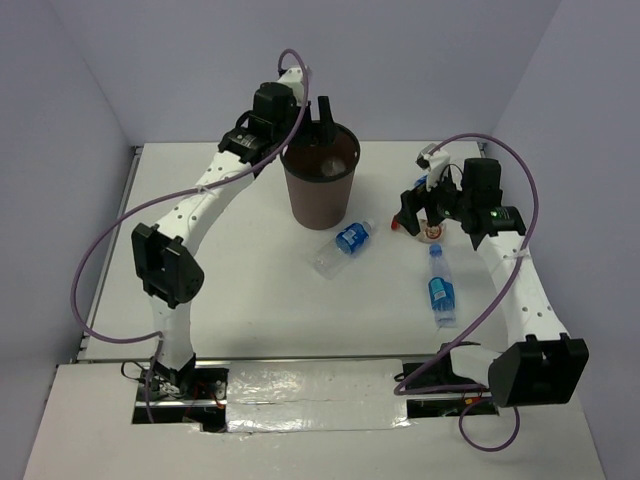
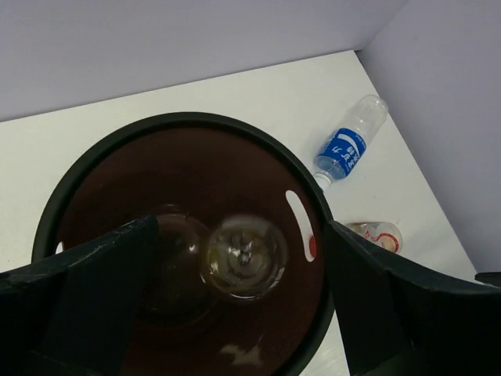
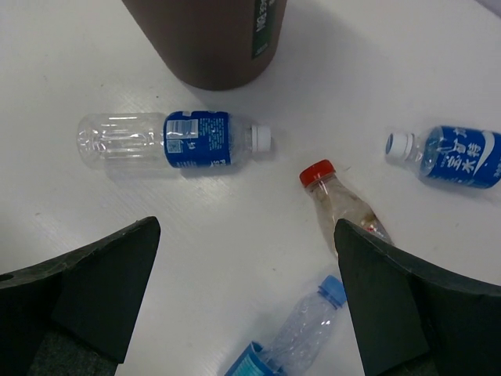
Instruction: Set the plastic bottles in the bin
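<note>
The dark brown bin [image 1: 318,190] stands at the back middle of the table. My left gripper [image 1: 325,122] hangs open right over its mouth. In the left wrist view a clear bottle [image 2: 244,258] lies inside the bin [image 2: 180,129], touching neither finger. My right gripper [image 1: 420,220] is open and empty, high over a red-capped whitish bottle [image 3: 344,207]. A clear blue-labelled bottle [image 1: 344,245] lies in front of the bin. A blue-capped bottle [image 1: 440,290] lies nearer. Another blue-labelled bottle [image 3: 454,157] lies at the right. No yellow-capped bottle is in view.
White walls close the table at the back and both sides. The right arm's purple cable [image 1: 520,170] loops above the bottles. A silver taped strip [image 1: 310,385] runs along the near edge between the arm bases.
</note>
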You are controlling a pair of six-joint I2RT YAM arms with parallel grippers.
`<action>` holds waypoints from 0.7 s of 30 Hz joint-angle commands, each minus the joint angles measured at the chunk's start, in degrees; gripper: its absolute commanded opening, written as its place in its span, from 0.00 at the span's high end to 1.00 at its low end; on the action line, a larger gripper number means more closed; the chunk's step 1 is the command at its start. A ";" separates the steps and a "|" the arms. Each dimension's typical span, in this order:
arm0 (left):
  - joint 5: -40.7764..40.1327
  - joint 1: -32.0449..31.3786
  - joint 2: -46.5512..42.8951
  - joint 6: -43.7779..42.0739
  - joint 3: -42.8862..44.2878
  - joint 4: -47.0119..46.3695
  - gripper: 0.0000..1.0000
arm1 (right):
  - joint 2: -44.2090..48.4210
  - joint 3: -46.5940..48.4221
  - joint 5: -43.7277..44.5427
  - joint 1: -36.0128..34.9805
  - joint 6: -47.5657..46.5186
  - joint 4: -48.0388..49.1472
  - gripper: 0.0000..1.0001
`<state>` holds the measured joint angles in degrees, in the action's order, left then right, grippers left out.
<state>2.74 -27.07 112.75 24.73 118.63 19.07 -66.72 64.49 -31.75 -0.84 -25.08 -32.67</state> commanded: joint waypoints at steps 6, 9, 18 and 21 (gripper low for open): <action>-5.99 0.26 -8.23 -4.78 0.38 -0.35 0.01 | -7.63 2.04 10.19 2.86 7.77 -5.91 0.00; -6.43 0.35 -12.27 -5.22 -2.60 -1.05 0.01 | -9.66 1.87 12.76 3.56 4.88 -7.23 0.00; -12.58 0.79 -31.33 -2.24 -26.32 -4.74 0.01 | -19.92 2.83 5.30 3.48 -28.78 -9.16 0.01; -14.52 1.49 -38.18 -0.57 -35.72 -4.66 0.00 | -28.01 7.83 6.25 3.39 -30.99 -10.04 0.02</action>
<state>-8.40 -26.44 79.20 22.11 88.07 15.79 -89.86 67.61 -24.25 2.66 -47.18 -40.75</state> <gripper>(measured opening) 0.994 0.985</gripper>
